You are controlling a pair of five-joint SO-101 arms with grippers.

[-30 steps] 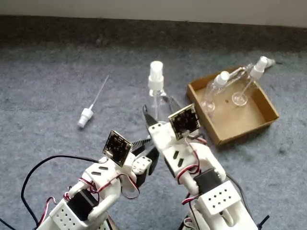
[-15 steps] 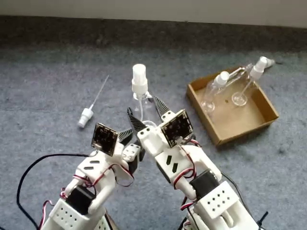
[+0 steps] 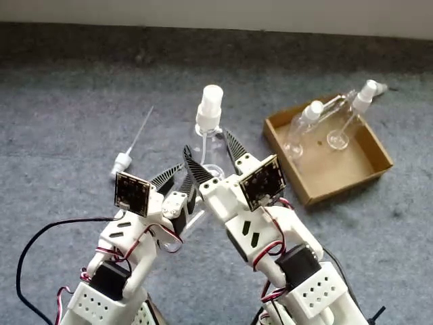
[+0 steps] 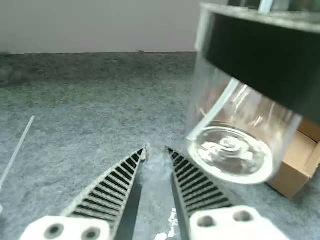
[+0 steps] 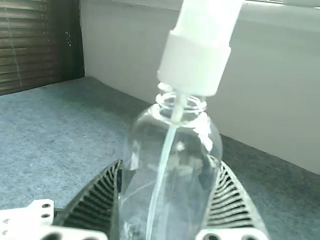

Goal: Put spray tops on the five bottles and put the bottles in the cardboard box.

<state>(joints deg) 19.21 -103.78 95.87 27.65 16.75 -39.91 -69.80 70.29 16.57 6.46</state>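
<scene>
Sam: Look, the bottle is back nearer the middle now, not so far left as a blink ago. The left arm is farther over to its own left than before.

Lia: Who has the bottle?

Sam: The right gripper. Its two black fingers squeeze the round belly, one on each side, and hold it up off the carpet.

Lia: Why by the belly?

Sam: I think so the neck is free. The spray top sits on the neck, its thin tube down inside. I see a bit of the neck's ridges under the cap, so I guess it is not twisted all the way down.

Lia: And the left gripper?

Sam: Its fingers are a little apart with nothing in them. It waits low, just beside the bottle, and its camera looks at the bottle's round bottom.

Lia: How do the arms stand?

Sam: Both lean forward, side by side, pointing in toward each other. The right one reaches farther.

Lia: What else?

Sam: The cardboard box is off to the right with three capped bottles in it. One loose spray top lies on the carpet to the left, well apart from the box.
</scene>
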